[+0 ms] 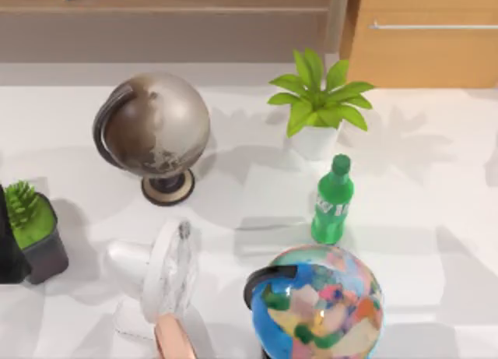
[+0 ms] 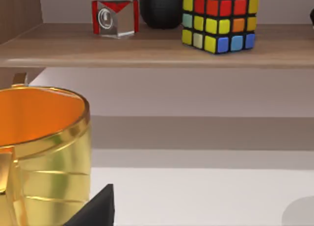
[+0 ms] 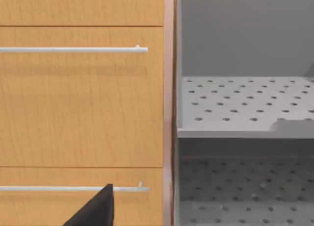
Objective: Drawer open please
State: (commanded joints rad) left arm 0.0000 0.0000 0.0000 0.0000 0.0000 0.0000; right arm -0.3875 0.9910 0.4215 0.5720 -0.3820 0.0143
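Right gripper (image 3: 96, 209) close before the cabinet, dark tip low against the lower front near its bar handle (image 3: 73, 188); open or closed cannot be told. Left gripper (image 2: 99, 208) near the table's left edge, just beside a gold cup (image 2: 44, 152), facing the far shelf (image 2: 162, 49); state likewise cannot be told.

Drawer (image 1: 424, 51) at the far right of the table, tan front with a thin silver bar (image 1: 432, 26), looking flush and closed. Up close from the right wrist, two stacked tan fronts, upper one (image 3: 81, 103) under its own bar, both level with each other. Right of the cabinet, grey perforated boards (image 3: 245, 103).

Cup orange inside, nothing seen in it. On the shelf: colour cube (image 2: 218, 21), black ball (image 2: 162, 8), clear block with red corners (image 2: 115, 17).

On the table (image 1: 436, 180): grey globe (image 1: 156, 129) far left, white-potted plant (image 1: 319, 102) far centre, green bottle (image 1: 333, 202) near it towards the middle, bright globe (image 1: 319, 304) near centre, white fan (image 1: 159, 277) near left, dark pot with green plant (image 1: 33, 230) at the left edge. Plant and bottle nearest the drawer, left of it.
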